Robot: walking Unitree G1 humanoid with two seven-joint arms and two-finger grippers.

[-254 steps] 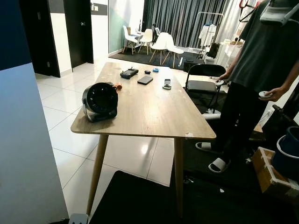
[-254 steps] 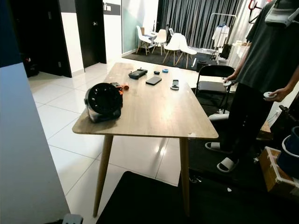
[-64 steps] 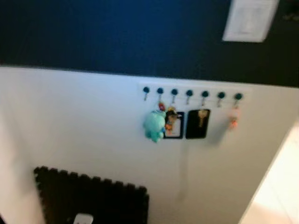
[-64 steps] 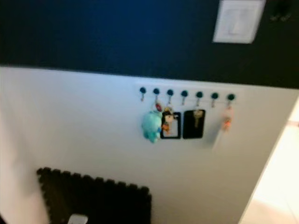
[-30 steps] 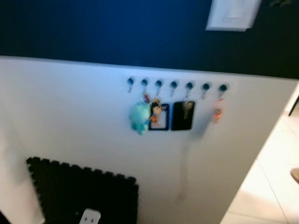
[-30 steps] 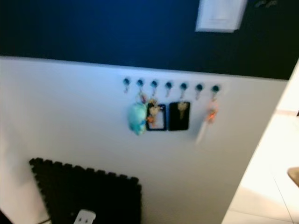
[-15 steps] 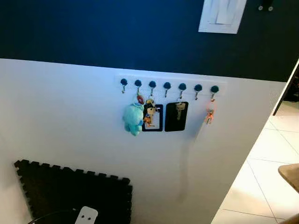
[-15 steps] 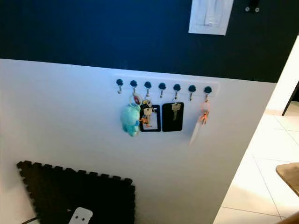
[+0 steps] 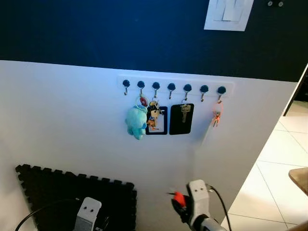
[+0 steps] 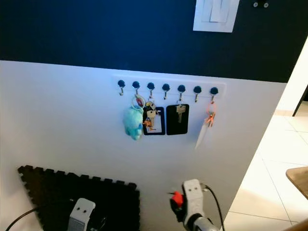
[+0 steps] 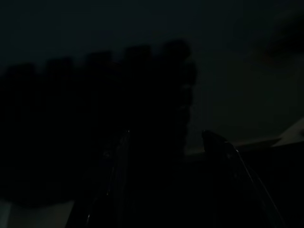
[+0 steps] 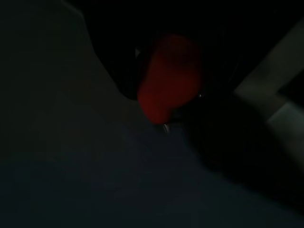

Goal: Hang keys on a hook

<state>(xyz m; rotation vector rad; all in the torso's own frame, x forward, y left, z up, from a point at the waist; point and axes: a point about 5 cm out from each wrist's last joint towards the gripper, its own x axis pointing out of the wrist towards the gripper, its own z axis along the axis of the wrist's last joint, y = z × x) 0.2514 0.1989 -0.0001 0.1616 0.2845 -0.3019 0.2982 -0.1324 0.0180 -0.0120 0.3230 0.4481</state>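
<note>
A white rail of several dark-knobbed hooks (image 9: 172, 87) runs along the white wall. From it hang a teal plush toy (image 9: 136, 121), a key bunch with a black card (image 9: 156, 119), a key on a second black card (image 9: 182, 118) and an orange fob (image 9: 216, 116). The leftmost hook (image 9: 126, 85) and two others are bare. My right gripper (image 9: 179, 204) is low in the middle, well below the rail, shut on a set of keys with a red fob (image 12: 167, 78). My left wrist (image 9: 87, 211) is at the lower left; the left gripper (image 11: 166, 142) is dimly seen, open and holding nothing.
A white switch plate (image 9: 227, 14) sits on the dark blue upper wall. Below the left part of the rail, at the foot of the wall, is a black foam mat (image 9: 57, 190). Pale floor tiles (image 9: 281, 159) and a wooden table corner (image 9: 301, 178) are to the right.
My right gripper with the red-fobbed keys and my left wrist have risen into the bottom of the picture. The hook rail and what hangs on it stay the same.
</note>
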